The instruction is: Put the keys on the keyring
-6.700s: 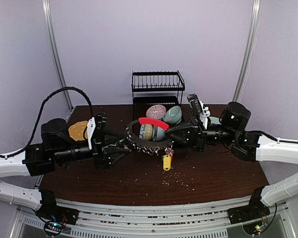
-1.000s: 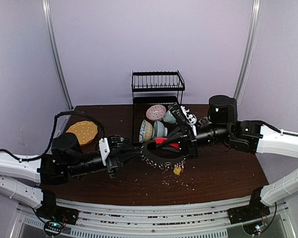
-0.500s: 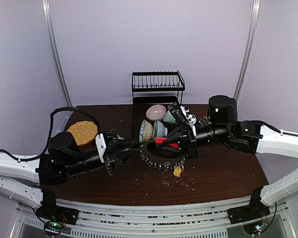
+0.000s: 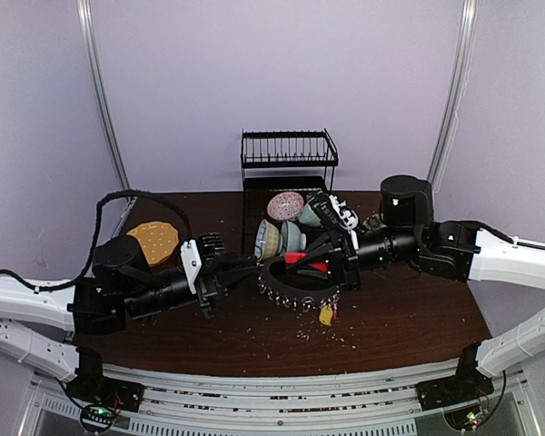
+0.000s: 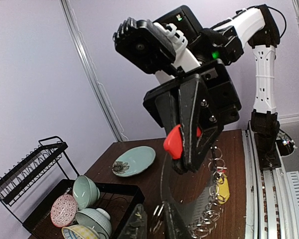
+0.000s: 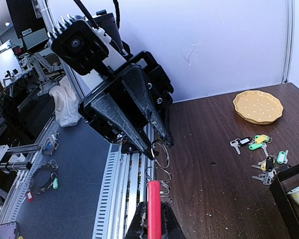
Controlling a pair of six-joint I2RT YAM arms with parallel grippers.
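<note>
Bench (image 4: pixel 409 313) is dark brown, and your wire rack (image 4: pixel 288 150) is black. The keyring (image 4: pixel 295 289) is black with a red sleeve, and the hanging key (image 4: pixel 326 315) has a yellow tag. Loose keys (image 6: pixel 261 149) are silver with green and yellow tags. One plate (image 6: pixel 259 106) is yellow with small dots. The other plate (image 5: pixel 134 161) is teal with a dark flower print. The bowl (image 5: pixel 64 210) you see is pink and speckled.
</note>
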